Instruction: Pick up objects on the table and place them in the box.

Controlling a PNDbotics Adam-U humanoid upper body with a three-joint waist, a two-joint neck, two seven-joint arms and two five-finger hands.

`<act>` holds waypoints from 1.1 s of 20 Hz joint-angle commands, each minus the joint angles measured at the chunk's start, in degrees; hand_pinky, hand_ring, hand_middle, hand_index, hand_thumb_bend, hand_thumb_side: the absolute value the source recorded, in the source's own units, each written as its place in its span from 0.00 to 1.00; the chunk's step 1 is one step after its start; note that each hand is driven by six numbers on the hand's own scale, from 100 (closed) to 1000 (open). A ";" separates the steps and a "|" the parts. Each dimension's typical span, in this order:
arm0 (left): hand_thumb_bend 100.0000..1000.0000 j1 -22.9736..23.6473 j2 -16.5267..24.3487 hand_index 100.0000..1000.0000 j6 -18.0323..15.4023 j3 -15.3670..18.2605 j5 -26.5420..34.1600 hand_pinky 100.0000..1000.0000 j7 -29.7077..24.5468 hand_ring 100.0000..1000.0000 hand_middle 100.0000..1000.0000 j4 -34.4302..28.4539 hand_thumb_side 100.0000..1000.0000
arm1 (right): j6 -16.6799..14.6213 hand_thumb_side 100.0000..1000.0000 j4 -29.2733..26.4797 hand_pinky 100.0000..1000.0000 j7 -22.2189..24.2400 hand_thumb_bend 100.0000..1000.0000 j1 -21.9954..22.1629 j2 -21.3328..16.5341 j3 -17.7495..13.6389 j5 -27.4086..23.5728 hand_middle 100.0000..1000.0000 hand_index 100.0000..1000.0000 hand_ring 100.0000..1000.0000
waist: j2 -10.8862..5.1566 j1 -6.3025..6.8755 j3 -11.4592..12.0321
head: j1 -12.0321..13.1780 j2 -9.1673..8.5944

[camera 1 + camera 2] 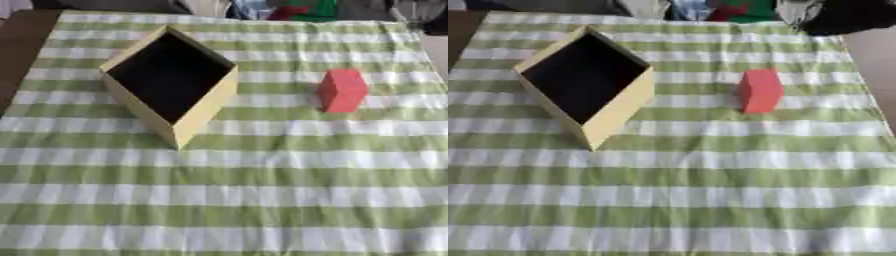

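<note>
Left eye view: red block [341,90] sits well right of the dark-lined box [206,105], nothing visibly packed yet; only the right hand's tip shows, at the top right edge, so their state's unknown.

- One box [206,107]: pale yellow walls, open top, dark inside, nothing to be seen within it.
- One red block [341,90], on the cloth to the right of the box, apart from it.
- One green-and-white striped cloth [262,200], covering the table.
- Of the robot's hands, only the right one shows, in part, at the top right edge.
</note>
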 commanded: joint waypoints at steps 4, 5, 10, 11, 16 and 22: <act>0.02 0.12 1.44 0.72 0.02 0.47 -0.08 1.00 0.07 0.42 0.44 -0.99 0.02 | -2.72 0.20 7.25 0.93 5.16 0.16 -5.91 2.70 5.75 4.56 0.90 0.97 0.96 | -1.09 0.32 -0.77 | 0.56 -0.36; 0.02 0.16 1.43 0.72 0.03 0.50 -0.11 1.00 0.11 0.42 0.44 -0.99 0.02 | -3.10 0.20 7.88 0.93 6.09 0.16 -6.42 3.07 5.79 4.94 0.90 0.97 0.96 | -1.11 0.34 -0.85 | 0.64 -0.35; 0.01 -0.07 1.42 0.72 0.03 0.24 -0.04 1.00 -0.09 0.42 0.44 -0.99 0.02 | -5.00 0.18 9.41 0.99 10.56 0.32 -6.17 3.18 7.23 5.67 0.96 1.00 1.00 | -0.90 0.29 -0.69 | 0.32 -0.58; 0.01 -0.07 1.39 0.72 0.04 0.22 0.01 1.00 -0.16 0.42 0.44 -0.99 0.02 | -5.01 0.17 9.87 1.00 11.42 0.33 -6.37 3.32 8.42 5.85 0.96 1.00 1.00 | -0.94 0.31 -0.73 | 0.29 -0.60; 0.01 0.06 1.31 0.72 0.09 0.26 0.09 1.00 -0.31 0.42 0.44 -0.99 0.01 | -3.69 0.06 12.09 1.00 15.89 0.42 -8.19 4.60 10.67 6.82 0.96 1.00 1.00 | -1.06 0.38 -0.97 | 0.39 -0.58; 0.00 0.10 1.25 0.72 0.14 0.28 0.12 1.00 -0.36 0.42 0.44 -0.99 0.02 | -4.97 0.10 14.88 1.00 21.56 0.44 -9.54 5.84 10.54 9.58 0.96 1.00 1.00 | -0.91 0.40 -1.01 | 0.52 -0.51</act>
